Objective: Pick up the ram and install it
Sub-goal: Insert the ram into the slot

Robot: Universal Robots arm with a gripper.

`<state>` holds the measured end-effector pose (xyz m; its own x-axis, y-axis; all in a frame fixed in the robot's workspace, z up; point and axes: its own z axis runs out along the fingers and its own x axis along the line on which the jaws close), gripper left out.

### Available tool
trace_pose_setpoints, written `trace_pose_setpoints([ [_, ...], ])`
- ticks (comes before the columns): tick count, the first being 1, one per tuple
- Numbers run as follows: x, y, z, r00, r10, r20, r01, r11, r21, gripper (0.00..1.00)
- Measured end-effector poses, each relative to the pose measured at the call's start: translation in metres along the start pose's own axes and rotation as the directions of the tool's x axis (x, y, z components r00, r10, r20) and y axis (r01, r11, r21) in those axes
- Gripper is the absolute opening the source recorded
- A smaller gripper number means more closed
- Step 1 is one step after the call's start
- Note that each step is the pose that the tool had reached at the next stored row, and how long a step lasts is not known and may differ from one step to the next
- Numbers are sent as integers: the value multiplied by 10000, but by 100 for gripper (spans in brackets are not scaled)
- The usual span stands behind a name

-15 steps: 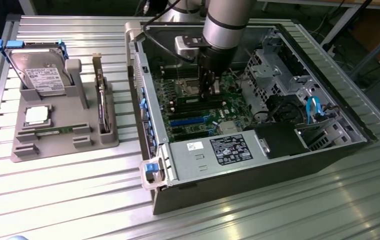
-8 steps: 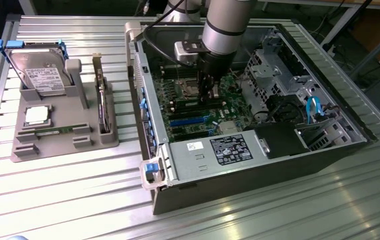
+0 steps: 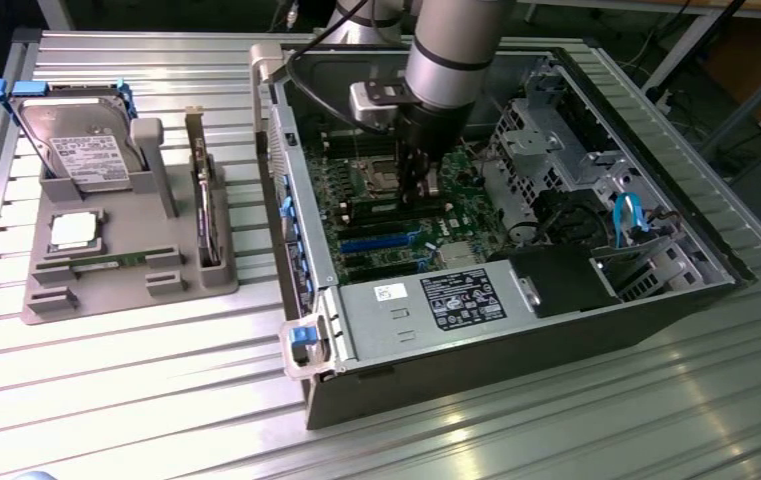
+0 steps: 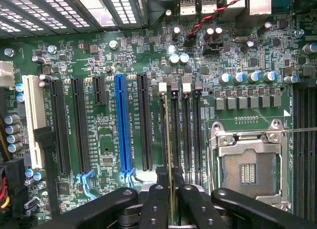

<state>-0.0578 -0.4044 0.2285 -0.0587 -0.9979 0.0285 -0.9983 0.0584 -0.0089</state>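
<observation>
Closest to the wrist camera, the black fingers (image 4: 154, 209) of the hand (image 4: 171, 202) are pressed together on the ram (image 4: 169, 140). The ram is seen edge-on as a thin strip running out from between them. It stands upright over the row of memory slots (image 4: 187, 135) on the green motherboard (image 4: 109, 66), between the blue slot (image 4: 121, 125) and the processor socket (image 4: 247, 164). Whether it is seated in a slot I cannot tell.

In the exterior view the hand (image 3: 414, 185) reaches down inside the open computer case (image 3: 353, 350) on the worktop (image 3: 113, 400). Near the worktop's edge on the exterior view's left, a gray holder (image 3: 127, 285) carries a hard drive (image 3: 80, 150), a silver processor chip (image 3: 73, 230) and an expansion card (image 3: 203, 200).
</observation>
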Motion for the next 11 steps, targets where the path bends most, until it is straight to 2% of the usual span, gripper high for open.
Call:
trace_pose_setpoints([
  [11, -7, -9, 2, 10000, 0, 1, 0, 10000, 0, 14],
])
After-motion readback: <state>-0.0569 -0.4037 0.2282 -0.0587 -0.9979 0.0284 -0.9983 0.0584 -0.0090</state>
